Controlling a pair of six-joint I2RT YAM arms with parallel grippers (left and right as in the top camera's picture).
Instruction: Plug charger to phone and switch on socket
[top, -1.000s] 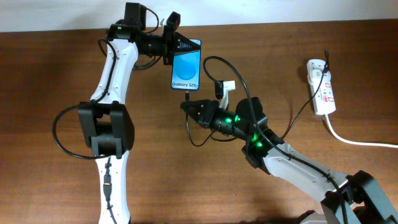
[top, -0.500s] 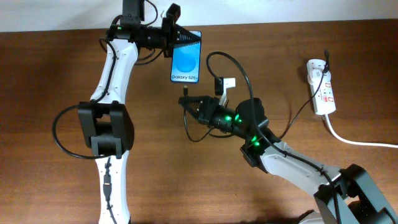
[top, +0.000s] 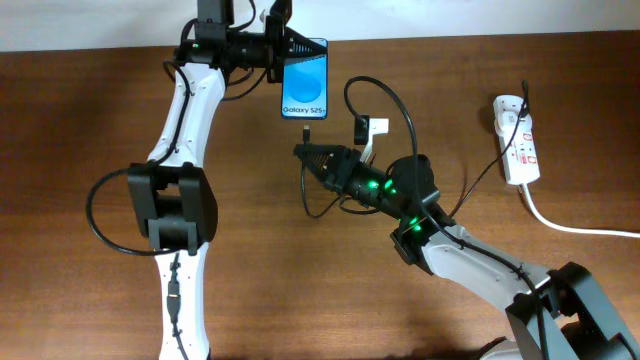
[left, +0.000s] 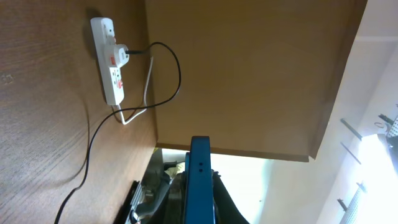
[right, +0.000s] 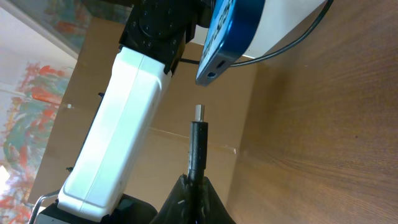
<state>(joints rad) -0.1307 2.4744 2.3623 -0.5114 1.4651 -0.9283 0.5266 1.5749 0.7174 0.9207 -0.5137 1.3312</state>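
In the overhead view, the left arm (top: 185, 110) is reaching from the lower left up to the top edge. There the left gripper (top: 283, 45) is clamping the phone (top: 305, 85) by its upper end, jaws closed down onto it. The phone is sitting at upper centre, its blue screen facing the camera. In the left wrist view it is showing edge-on at bottom centre.

Just under the phone's lower edge, the plug (top: 305, 131) of the charger (top: 304, 190) is pointing up at it. The right wrist view is showing the metal tip close to the phone's end but not touching, with a small gap between them. At centre, the right gripper (top: 318, 160) is pinching the plug body, its jaws drawn nearly together around it. The thin cable is trailing below the gripper in a loop over the table (top: 80, 120).

Well apart, at the far right, the socket (top: 518, 140) is lying lengthwise on the table with a white adapter (left: 119, 53) plugged into it. Its white cord (top: 570, 225) is running off toward the right edge. Whether its switch is on, I cannot tell.
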